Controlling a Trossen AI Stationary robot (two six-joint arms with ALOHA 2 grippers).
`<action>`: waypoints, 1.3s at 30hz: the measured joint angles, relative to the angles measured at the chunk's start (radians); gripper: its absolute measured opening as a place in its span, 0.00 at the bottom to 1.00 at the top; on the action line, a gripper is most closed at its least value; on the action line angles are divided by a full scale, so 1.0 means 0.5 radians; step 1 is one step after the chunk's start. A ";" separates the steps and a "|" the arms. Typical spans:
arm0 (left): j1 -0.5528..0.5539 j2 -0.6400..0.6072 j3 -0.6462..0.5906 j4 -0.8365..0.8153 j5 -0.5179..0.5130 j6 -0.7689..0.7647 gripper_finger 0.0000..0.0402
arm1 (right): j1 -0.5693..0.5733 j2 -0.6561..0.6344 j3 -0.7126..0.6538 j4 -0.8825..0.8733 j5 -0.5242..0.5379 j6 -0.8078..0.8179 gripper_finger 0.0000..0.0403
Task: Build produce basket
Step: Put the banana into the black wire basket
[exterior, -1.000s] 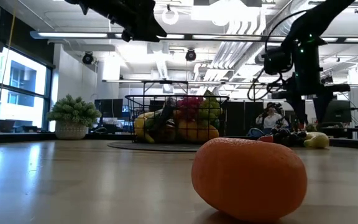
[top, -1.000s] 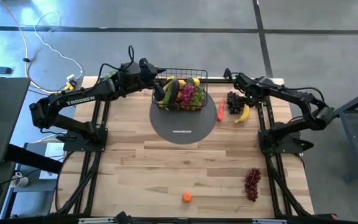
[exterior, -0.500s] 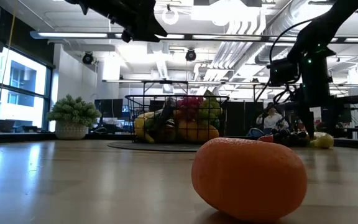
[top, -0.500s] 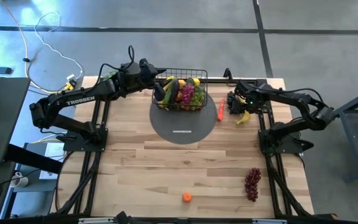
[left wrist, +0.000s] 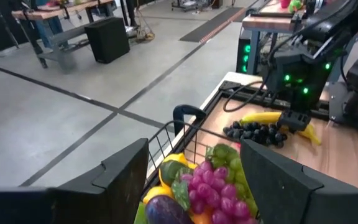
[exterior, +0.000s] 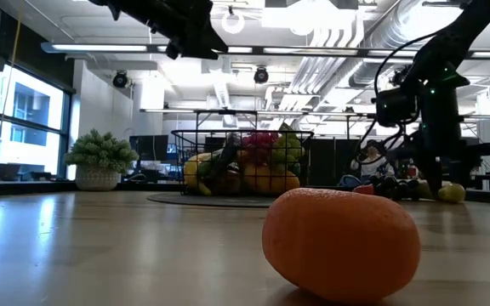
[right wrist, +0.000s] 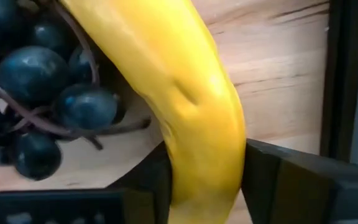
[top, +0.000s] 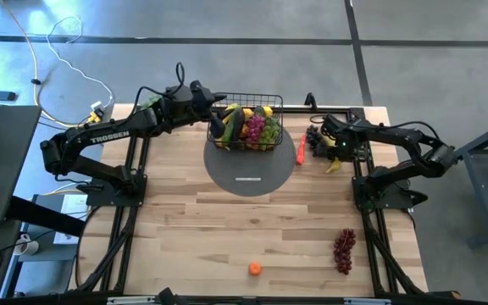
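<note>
The tabletop [top: 227, 229] is wide, and most of what I have left to collect lies scattered over it, so the biggest danger is plain disorder: anything I drop here can roll well away from the basket [top: 246, 125], which sits on the round dark mat [top: 248, 174] at the far middle, already heaped with produce. My left tool [left wrist: 194, 171] hangs just above that basket's left end with its fingers spread and nothing between them; if it dips, I judge it could shove the wire frame or knock the green and purple grapes [left wrist: 213, 190] off the pile. My right tool [right wrist: 204, 180] is down at the far right of the tabletop with the yellow banana [right wrist: 179, 99] between its fingers, one pressed to each side, so I take it as gripping the banana around its middle. That is my main worry: even held near its middle, the curved, smooth banana may swing or slip out as I lift. The dark grapes [right wrist: 36, 93] lie touching the banana, and their stem could catch and drag along. The red chili [top: 301, 150] lies between here and the basket, the red grapes [top: 343, 251] and the orange fruit [top: 254, 268] wait at the near edge, well apart.
</note>
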 joint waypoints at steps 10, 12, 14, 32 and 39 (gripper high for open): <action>-0.001 0.000 -0.001 -0.148 0.023 -0.084 0.61 | 0.027 -0.033 0.122 -0.225 0.021 0.005 0.28; -0.011 0.000 -0.001 -0.157 0.022 -0.083 0.61 | 0.049 -0.079 0.149 -0.293 0.074 0.039 0.28; -0.020 0.000 -0.001 -0.164 0.023 -0.084 0.61 | 0.072 -0.140 0.165 -0.345 0.104 0.081 0.28; -0.034 0.000 -0.001 -0.192 0.290 -0.431 0.61 | 0.613 -0.555 0.554 -0.524 0.145 0.068 0.28; -0.033 0.000 -0.001 -0.192 0.516 -0.782 0.61 | 0.945 -0.502 0.793 -0.535 0.270 -0.038 0.28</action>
